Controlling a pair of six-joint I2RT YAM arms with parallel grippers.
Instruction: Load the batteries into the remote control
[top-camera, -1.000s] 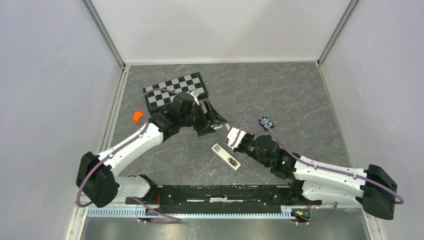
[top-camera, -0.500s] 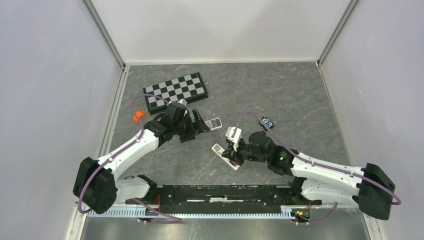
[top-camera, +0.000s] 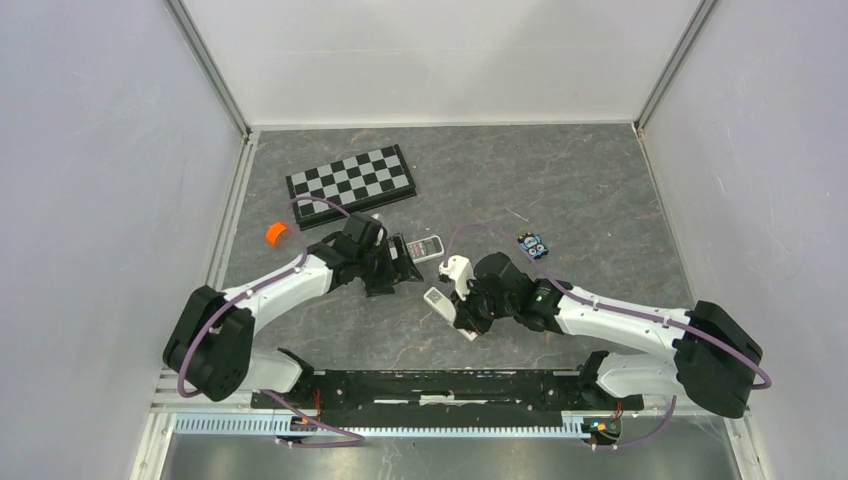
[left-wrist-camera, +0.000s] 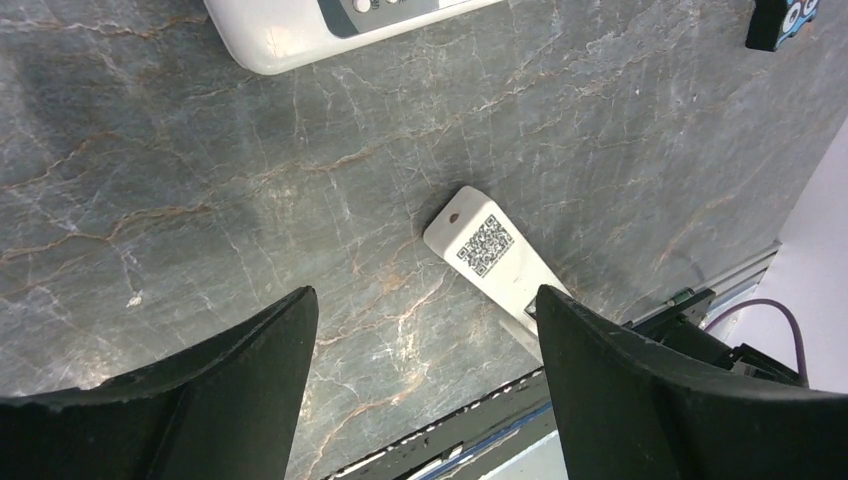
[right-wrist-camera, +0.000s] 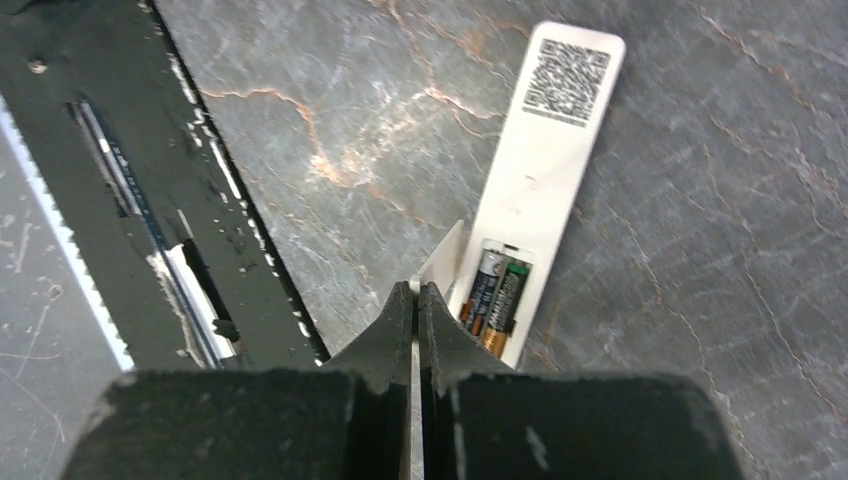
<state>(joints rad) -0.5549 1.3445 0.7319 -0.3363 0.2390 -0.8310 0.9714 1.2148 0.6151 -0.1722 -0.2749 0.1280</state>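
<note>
Right wrist view: right claw (right-wrist-camera: 415, 292) pinched shut beside the remote (right-wrist-camera: 548, 170), batteries (right-wrist-camera: 497, 292) seated; near rail (right-wrist-camera: 150, 180) close; left claw (left-wrist-camera: 422, 305) spread wide, hovering.

Checkerboard (top-camera: 350, 184) lies flat at far left of the grey marbled table (top-camera: 580, 190). Small orange piece (top-camera: 276, 234) sits near its left end. Buttoned grey-white remote (top-camera: 428, 247) mid-table, black-blue gadget (top-camera: 533, 244) to its right.

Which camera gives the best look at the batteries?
The right wrist view: both batteries lie side by side in the white remote's open recess, close up. The left wrist view shows only the remote's other end; from the top view they cannot be made out.
</note>
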